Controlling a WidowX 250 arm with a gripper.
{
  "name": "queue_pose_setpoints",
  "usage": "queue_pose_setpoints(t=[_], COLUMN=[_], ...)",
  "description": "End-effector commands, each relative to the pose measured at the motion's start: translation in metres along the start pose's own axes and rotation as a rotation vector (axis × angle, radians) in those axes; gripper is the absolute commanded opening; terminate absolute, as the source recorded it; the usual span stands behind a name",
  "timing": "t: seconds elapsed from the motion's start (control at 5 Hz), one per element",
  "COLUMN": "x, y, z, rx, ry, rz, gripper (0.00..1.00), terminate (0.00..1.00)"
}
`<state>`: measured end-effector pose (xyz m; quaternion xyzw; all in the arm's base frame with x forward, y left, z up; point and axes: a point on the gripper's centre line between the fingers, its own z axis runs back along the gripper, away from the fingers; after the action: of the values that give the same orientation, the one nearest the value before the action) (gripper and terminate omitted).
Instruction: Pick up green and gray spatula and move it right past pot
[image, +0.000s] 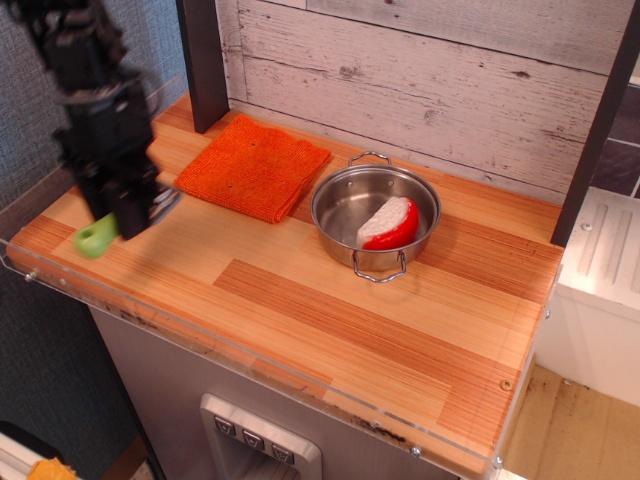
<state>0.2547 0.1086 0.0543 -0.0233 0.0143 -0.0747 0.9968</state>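
While blurred, tool (128, 214) w/ spatula (98, 236), no legible writing.

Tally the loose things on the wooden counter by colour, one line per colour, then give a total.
Green and gray: 1, the spatula in the gripper
Orange: 1, the cloth
Steel: 1, the pot
Red and white: 1, the toy food in the pot
Total: 4

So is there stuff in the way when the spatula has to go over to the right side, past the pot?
Yes. The gripper holds the spatula at the table's left end. The orange cloth and the pot, with a red and white thing inside, lie between it and the bare wood on the right.
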Motion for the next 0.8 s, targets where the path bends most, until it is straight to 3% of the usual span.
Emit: queue_pose_setpoints(t=[0.0, 0.2, 0.4, 0.6], x=[0.012, 0.021, 0.034, 0.038], y=[-0.09, -0.138, -0.186, -0.211], z=[0.021, 0.0, -0.013, -0.011], rx=[-0.037, -0.023, 0.045, 0.076], ry=[-0.198, -0.17, -0.162, -0.19], rz=[-0.027, -0.099, -0.148, -0.128], gripper=[0.0, 0.0, 0.0, 0.0], terminate=[0.0, 0.0, 0.0, 0.0])
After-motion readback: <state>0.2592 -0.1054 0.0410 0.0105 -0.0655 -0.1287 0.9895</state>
